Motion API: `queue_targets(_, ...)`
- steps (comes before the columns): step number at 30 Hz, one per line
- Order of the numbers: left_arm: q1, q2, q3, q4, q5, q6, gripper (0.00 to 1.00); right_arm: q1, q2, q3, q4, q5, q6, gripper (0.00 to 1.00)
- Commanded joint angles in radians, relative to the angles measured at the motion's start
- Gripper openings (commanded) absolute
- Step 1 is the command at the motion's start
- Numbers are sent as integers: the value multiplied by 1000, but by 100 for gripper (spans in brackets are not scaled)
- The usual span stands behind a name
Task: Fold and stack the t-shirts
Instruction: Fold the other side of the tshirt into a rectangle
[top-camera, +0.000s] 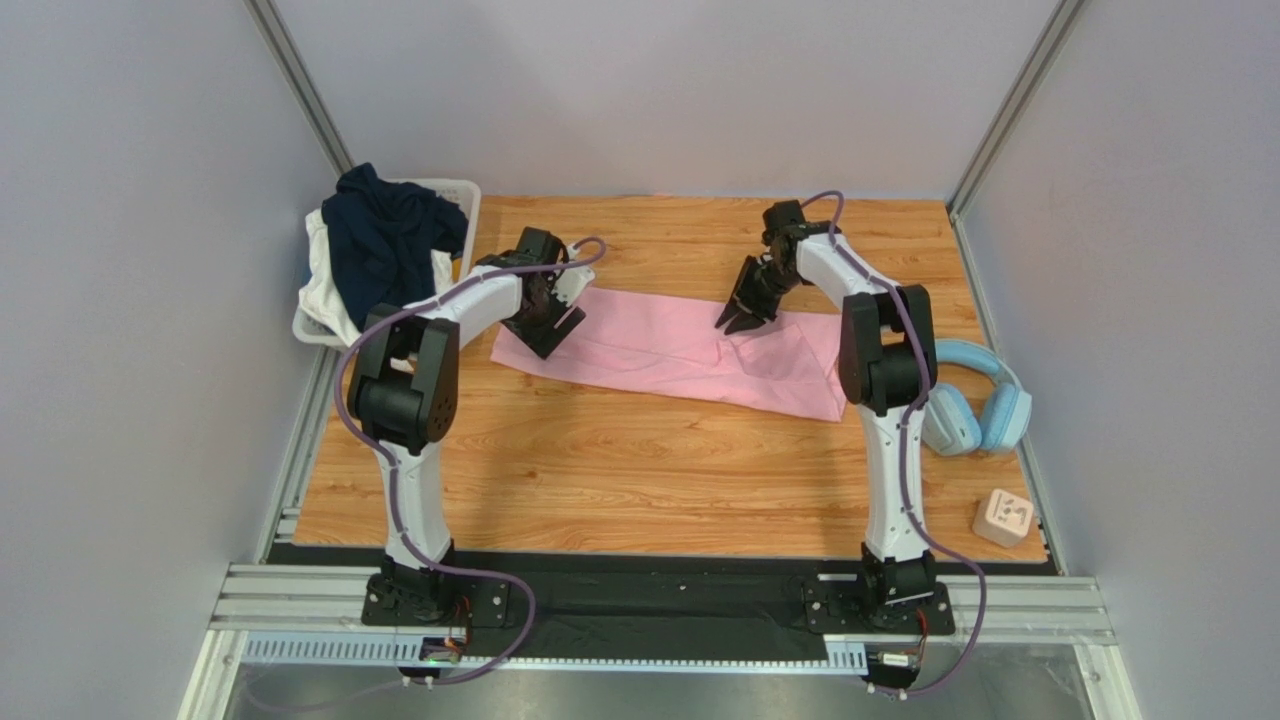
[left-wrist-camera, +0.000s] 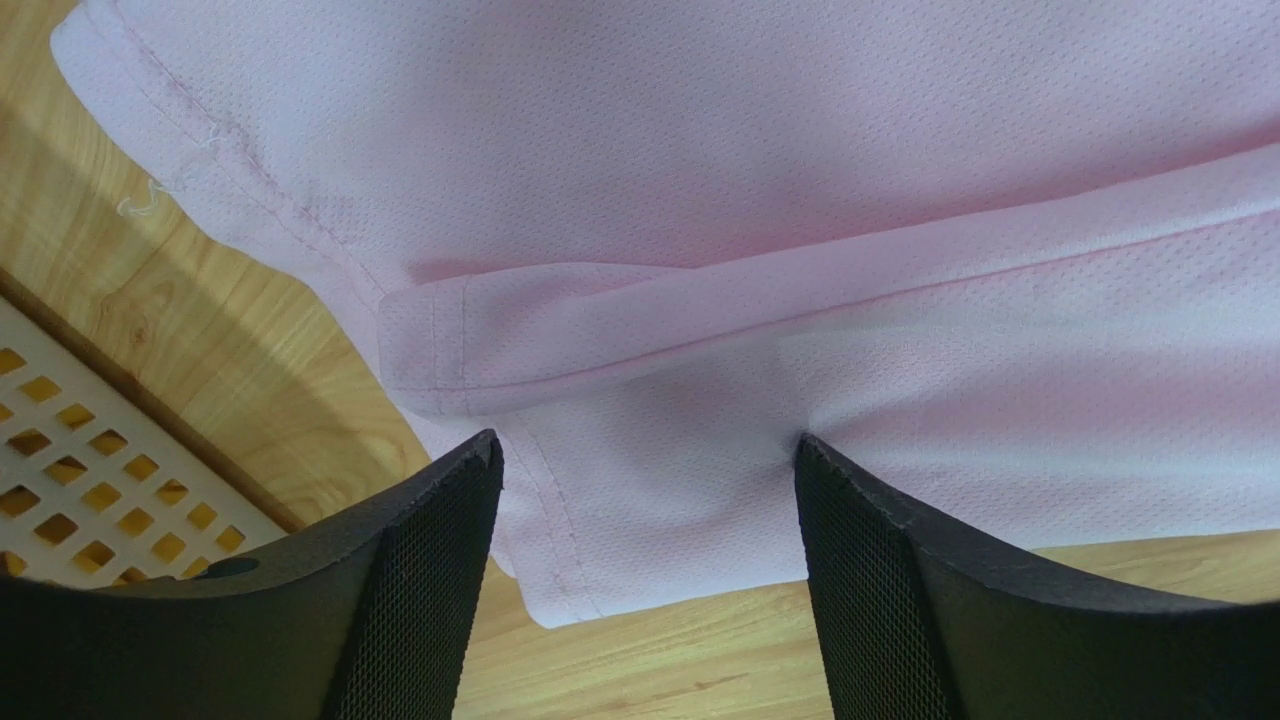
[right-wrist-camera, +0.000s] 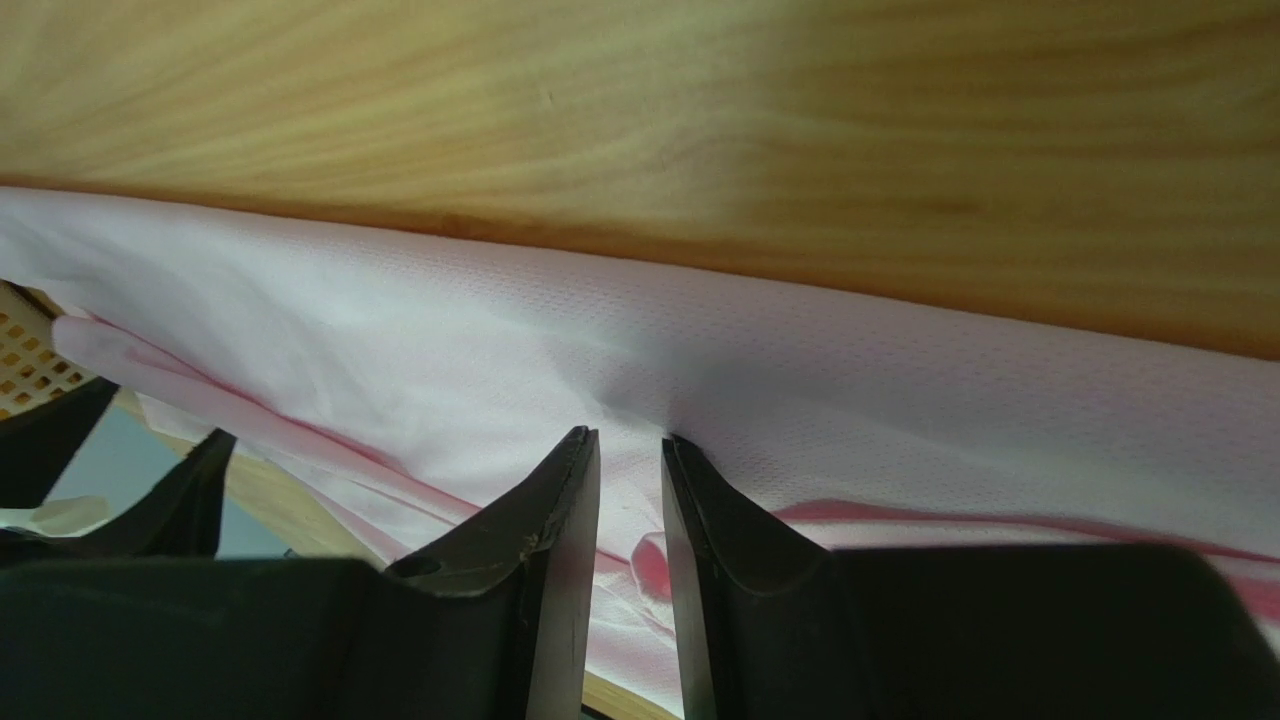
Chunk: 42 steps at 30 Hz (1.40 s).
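The light pink t-shirt lies flat on the wooden table as a long folded strip. My left gripper is open at its left end. In the left wrist view its tips press down astride a hemmed corner of the pink cloth. My right gripper is at the middle of the strip's far edge. In the right wrist view its jaws are almost closed, with the tips apart on the pink cloth. The dark navy t-shirt is heaped in the basket.
The white plastic basket stands at the far left, close to my left gripper, and its lattice shows in the left wrist view. Light blue headphones and a small beige box lie at the table's right edge.
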<state>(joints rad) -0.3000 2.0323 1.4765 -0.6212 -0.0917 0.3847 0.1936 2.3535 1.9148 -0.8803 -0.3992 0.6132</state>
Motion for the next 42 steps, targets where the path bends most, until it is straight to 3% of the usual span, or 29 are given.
queue_targets(1,18,-72,-76,11,-40,32,77,-39,81,85,1,-9,-27,29)
queue_targets(5,22,-96,-123,21,-57,33,77,-62,41,96,1,-19,-38,30)
queue_targets(8,22,-113,-143,21,-56,26,77,-66,-80,66,3,-29,-44,32)
queue_targets(14,22,-141,-165,18,-42,14,76,-66,-380,-118,33,-20,-43,37)
queue_targets(20,22,-158,-75,-44,6,-30,76,-23,-528,-400,124,-78,-18,38)
queue_targets(25,21,-172,-13,-97,41,-69,76,13,-465,-516,225,-128,16,36)
queue_targets(34,19,-130,44,-94,40,-81,76,32,-226,-378,210,-129,22,33)
queue_targets(42,19,-18,96,-49,-20,-40,75,32,-172,-396,222,-119,20,32)
